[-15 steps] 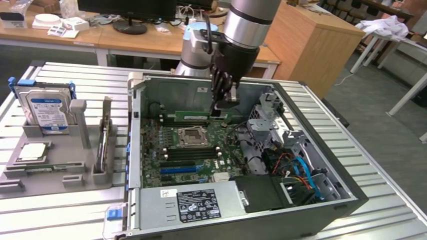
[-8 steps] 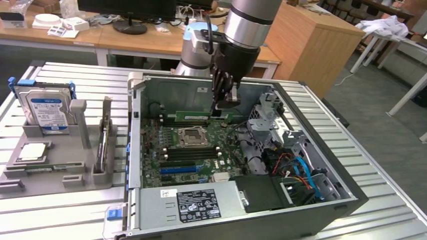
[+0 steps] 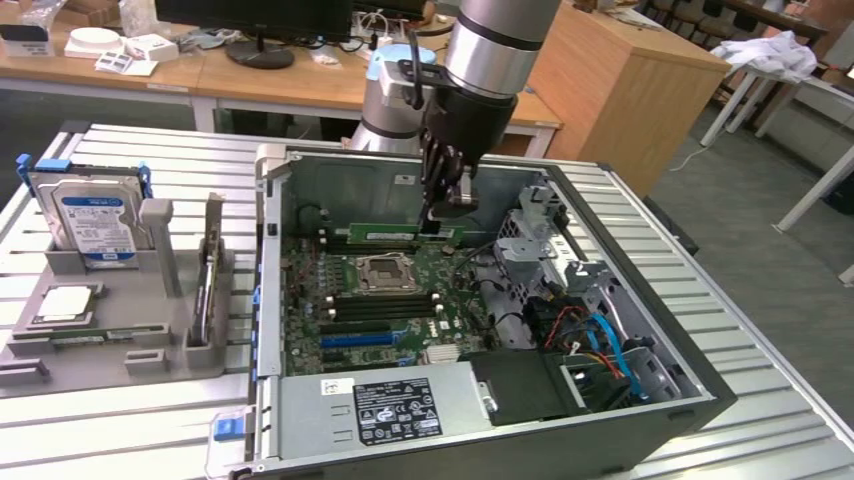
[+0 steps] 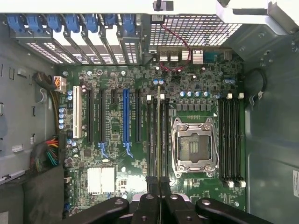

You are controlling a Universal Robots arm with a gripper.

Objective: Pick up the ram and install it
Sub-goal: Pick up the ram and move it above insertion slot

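Observation:
The ram (image 3: 400, 233) is a long green stick held level inside the open computer case (image 3: 694, 390), above the motherboard (image 3: 387, 310). My gripper (image 3: 447, 215) reaches down from above and is shut on it between its middle and one end. In the wrist view the ram (image 4: 159, 140) shows edge-on as a thin line running out from my gripper (image 4: 159, 185). It lies along the black memory slots (image 4: 152, 140) next to the CPU socket (image 4: 193, 147). I cannot tell whether it touches a slot.
A second bank of memory slots (image 4: 231, 140) lies on the socket's other side. Cables (image 3: 601, 340) and a drive cage (image 3: 534, 235) crowd the exterior view's right of the case. On the left, a grey fixture (image 3: 114, 340) holds a hard drive (image 3: 94, 215).

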